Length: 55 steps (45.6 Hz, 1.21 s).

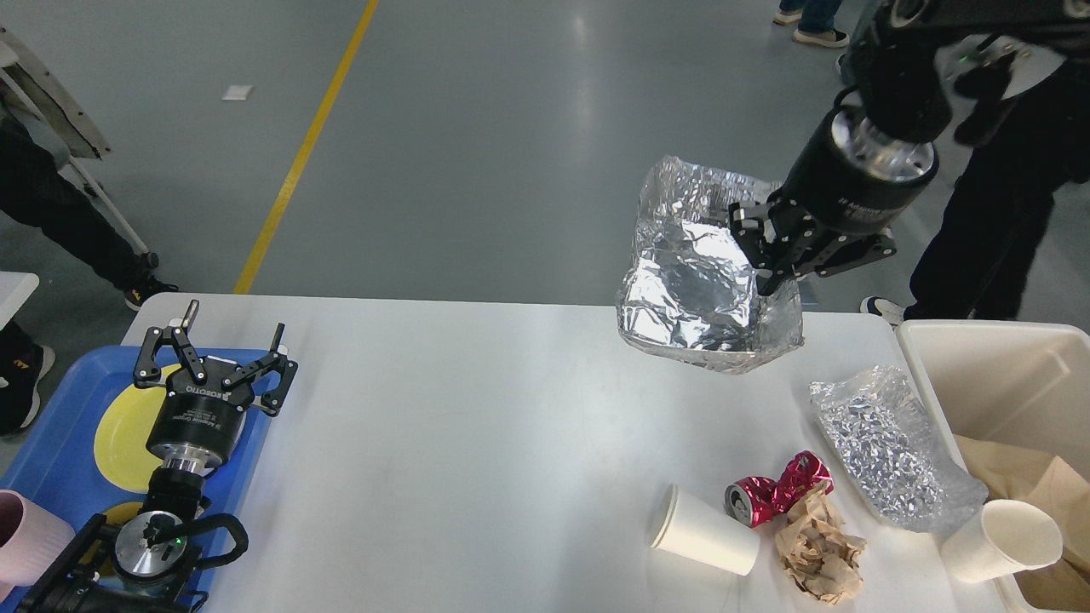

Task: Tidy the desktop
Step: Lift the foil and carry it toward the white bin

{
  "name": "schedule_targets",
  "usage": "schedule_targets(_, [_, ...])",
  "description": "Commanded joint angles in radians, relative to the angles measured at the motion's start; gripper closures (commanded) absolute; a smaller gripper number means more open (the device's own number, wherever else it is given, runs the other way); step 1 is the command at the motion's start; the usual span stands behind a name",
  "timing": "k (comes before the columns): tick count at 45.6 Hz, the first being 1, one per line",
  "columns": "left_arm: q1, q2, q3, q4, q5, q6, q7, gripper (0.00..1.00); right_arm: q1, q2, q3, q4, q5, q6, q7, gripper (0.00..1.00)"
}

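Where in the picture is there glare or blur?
Head view: the foil sheet held up by the right claw glints with bright patches; the grey floor carries a soft pale streak of reflected light; the white desktop is evenly lit with faint shadows; the moving right arm and claw show slight motion blur.

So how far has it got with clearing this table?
Partway. Brown paper already lies in the cream bin, and a yellow plate sits on the blue tray. In hand: the right gripper has its jaws shut on a large foil sheet, lifted above the desktop. Left on the desktop: a tipped paper cup, crushed red can, crumpled brown paper, a foil bag and an upright cup.
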Motion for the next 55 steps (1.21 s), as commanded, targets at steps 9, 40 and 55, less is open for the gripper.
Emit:
schedule_targets(9, [0.0, 0.001, -0.002, 0.0, 0.001, 0.0, 0.0, 0.03, 0.143, -0.007, -0.308, 0.035, 0.005, 0.049, 0.18, 1.0])
schedule_targets(40, [0.0, 0.001, 0.0, 0.0, -0.001, 0.0, -0.002, 0.03, -0.622, -0.497, -0.329, -0.53, -0.176, -0.427, 0.167, 1.0])
schedule_targets(55, [0.0, 0.001, 0.0, 0.0, -0.001, 0.0, -0.002, 0.03, -1.357, -0.442, 0.036, -1.079, -0.166, -0.646, 0.16, 1.0])
